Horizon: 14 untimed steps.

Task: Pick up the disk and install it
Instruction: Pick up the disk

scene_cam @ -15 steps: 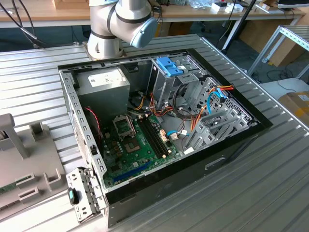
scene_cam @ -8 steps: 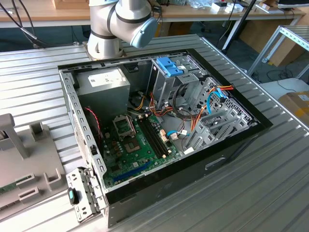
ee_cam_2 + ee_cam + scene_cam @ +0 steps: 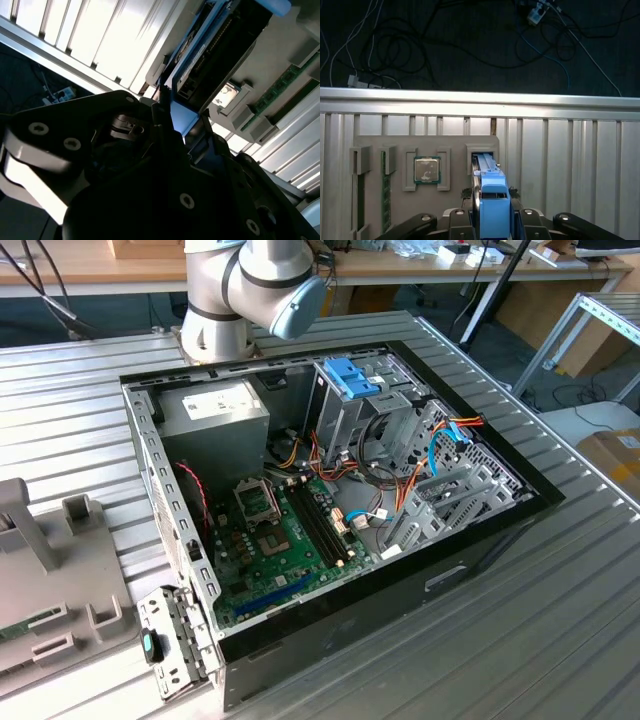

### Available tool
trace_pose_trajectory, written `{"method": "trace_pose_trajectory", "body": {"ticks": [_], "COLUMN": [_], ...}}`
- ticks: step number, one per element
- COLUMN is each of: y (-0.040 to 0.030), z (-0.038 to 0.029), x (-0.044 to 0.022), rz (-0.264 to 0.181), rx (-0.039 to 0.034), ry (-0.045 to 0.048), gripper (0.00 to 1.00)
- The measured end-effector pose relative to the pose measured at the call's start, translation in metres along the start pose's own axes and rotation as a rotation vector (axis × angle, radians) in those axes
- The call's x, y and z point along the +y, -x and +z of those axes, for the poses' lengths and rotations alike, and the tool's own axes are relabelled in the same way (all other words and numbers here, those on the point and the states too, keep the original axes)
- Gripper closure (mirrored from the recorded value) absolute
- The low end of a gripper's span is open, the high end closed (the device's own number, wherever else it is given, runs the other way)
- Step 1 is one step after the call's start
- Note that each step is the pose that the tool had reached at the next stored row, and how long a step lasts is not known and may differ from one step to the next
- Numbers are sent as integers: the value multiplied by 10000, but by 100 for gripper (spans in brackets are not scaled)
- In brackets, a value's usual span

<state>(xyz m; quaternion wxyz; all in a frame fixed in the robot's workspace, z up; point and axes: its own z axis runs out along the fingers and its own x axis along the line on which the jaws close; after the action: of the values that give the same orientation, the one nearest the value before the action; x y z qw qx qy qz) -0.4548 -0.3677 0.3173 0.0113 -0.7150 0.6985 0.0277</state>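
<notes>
– Now, state the location of the disk [image 3: 492, 192].
– It stands on edge in a slot [image 3: 482, 150] of the grey holder [image 3: 455, 145]. In the first wrist view its blue frame faces the camera and its far end reaches into the slot. In the second wrist view the disk [image 3: 215, 50] shows a dark side with a blue edge.

– End effector status?
– The end effector [image 3: 492, 216] straddles the near end of the disk. In both wrist views one finger lies flush against each side of the blue frame. Reading: closed on the disk, with only the width of the frame between the fingers.

– What else does the holder carry?
– A processor [image 3: 426, 170] lies flat in a square recess just beside the disk slot. A green memory stick [image 3: 383, 190] stands on edge beyond the processor. The parts are apart from one another.

– Where is the holder?
– It is on the ribbed metal table [image 3: 580, 165], near its edge. Past that edge lies a dark floor with loose cables [image 3: 395, 50]. In the exterior view the holder [image 3: 60, 580] sits to the exterior view's left of the case [image 3: 400, 590].

– Case condition?
– The case lies on its side on the table, open, with the board exposed. A metal cage [image 3: 340, 420] topped by a blue clip [image 3: 352, 380] stands inside, on the side nearest the arm [image 3: 250, 280].
</notes>
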Motion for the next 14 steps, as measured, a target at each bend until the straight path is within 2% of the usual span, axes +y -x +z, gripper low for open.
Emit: {"method": "trace_pose_trajectory", "body": {"ticks": [14], "y": [0], "z": [-4], "x": [0], "rz": [0], "rx": [-5], "ry": [-1], "gripper": [64]}}
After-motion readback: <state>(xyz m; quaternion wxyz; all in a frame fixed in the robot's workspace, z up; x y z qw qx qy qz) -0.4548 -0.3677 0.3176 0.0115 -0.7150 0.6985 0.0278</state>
